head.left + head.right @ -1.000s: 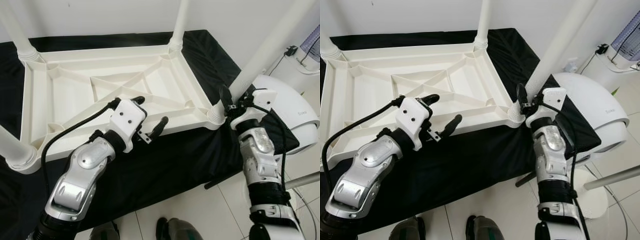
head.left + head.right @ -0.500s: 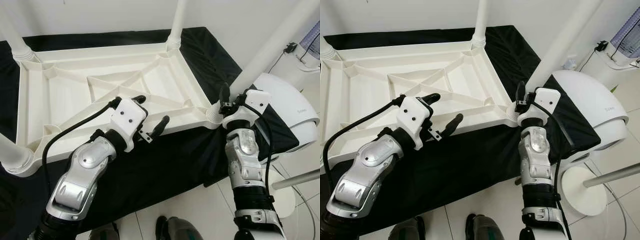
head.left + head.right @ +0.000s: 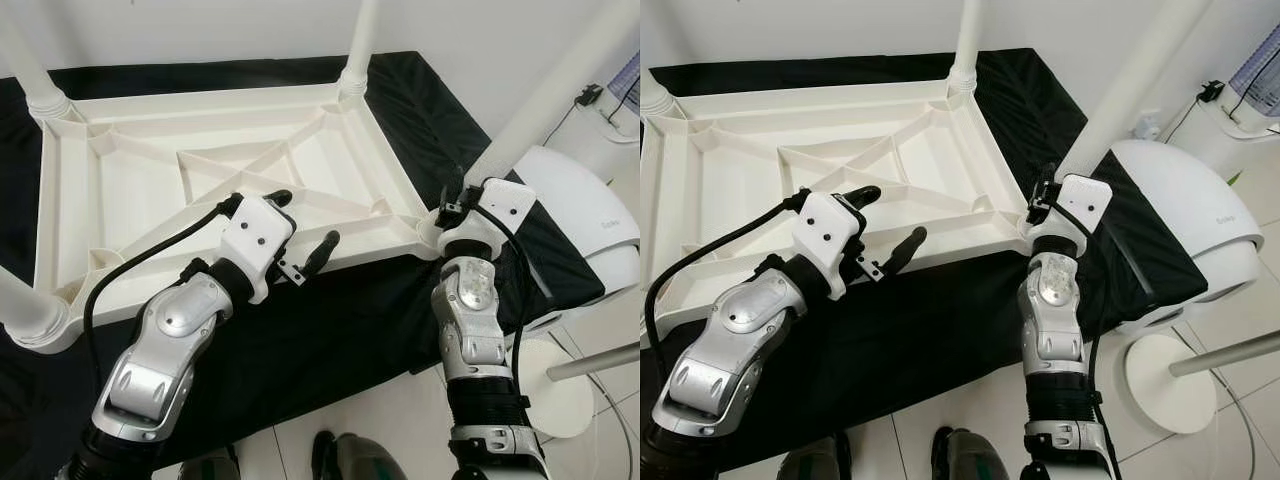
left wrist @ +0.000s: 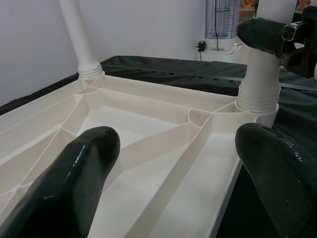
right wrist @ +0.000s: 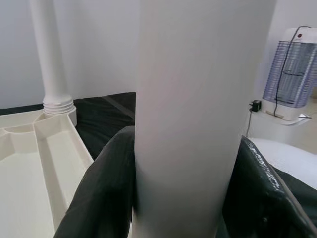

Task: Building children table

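The white tabletop [image 3: 200, 190] lay upside down, legs up; right hand [image 5: 183, 198] clamped the near leg [image 5: 198, 99], left hand [image 3: 300, 225] hovered spread apart.

Left tool [image 4: 173, 163], fingers [image 4: 74, 183] spread, hovers over upturned white table [image 4: 148, 144].

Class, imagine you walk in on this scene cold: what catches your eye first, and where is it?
An upturned white children's table lies on a black cloth, legs pointing up. The right end effector clamps the near-right table leg close above its socket. The left end effector hovers open over the table's near edge.
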Controlling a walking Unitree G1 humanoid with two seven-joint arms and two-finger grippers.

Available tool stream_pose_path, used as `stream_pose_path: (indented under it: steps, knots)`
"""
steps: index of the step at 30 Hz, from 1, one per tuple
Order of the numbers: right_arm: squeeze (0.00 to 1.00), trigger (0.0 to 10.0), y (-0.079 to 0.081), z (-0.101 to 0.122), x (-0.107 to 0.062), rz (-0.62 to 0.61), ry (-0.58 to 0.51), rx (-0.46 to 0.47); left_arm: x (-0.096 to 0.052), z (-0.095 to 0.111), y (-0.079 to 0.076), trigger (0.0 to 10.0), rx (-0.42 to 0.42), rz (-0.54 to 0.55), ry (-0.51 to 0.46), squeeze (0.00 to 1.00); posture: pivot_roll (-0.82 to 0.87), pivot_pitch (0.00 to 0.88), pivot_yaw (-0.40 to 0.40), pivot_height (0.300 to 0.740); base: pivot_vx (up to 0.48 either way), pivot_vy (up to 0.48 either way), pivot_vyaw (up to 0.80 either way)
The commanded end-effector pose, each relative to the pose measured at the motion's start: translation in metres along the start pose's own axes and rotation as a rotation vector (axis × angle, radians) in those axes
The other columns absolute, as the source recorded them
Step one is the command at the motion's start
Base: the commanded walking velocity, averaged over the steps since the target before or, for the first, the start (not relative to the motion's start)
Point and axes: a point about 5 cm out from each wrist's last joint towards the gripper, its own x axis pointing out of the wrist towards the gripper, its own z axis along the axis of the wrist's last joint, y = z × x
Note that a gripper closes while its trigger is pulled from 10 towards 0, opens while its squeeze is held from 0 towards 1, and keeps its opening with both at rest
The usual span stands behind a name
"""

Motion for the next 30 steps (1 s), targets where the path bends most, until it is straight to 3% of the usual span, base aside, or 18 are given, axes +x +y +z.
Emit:
stream_pose_path:
  steps: [1, 10, 28, 29, 30]
  knots:
    - [0.0, 10.0, -0.016, -0.047, -0.02, -0.078, 0.248, -0.089, -0.001, 0.003, -0.001, 10.0, 0.003, 0.007, -0.007, 0.0, 0.03, 0.16, -0.072, 0.74, 0.0, 0.0, 0.0]
    - [0.0, 10.0, -0.022, -0.043, -0.02, -0.165, 0.234, -0.12, -0.003, 0.003, -0.001, 10.0, 0.004, 0.014, -0.004, 0.0, 0.04, 0.159, -0.075, 0.74, 0.0, 0.0, 0.0]
    - [0.0, 10.0, -0.025, -0.043, -0.022, -0.187, 0.234, -0.127, -0.002, 0.003, -0.001, 10.0, 0.003, 0.011, -0.006, 0.0, 0.04, 0.151, -0.073, 0.74, 0.0, 0.0, 0.0]
    - [0.31, 10.0, -0.026, -0.043, -0.023, -0.188, 0.231, -0.126, -0.002, 0.004, -0.002, 10.0, 0.001, 0.01, -0.007, 0.0, 0.04, 0.149, -0.075, 0.74, 0.0, 0.0, 0.0]
    - [0.31, 10.0, -0.026, -0.043, -0.023, -0.186, 0.231, -0.124, -0.002, 0.004, -0.002, 10.0, 0.0, 0.009, -0.007, 0.0, 0.04, 0.149, -0.075, 0.74, 0.0, 0.0, 0.0]
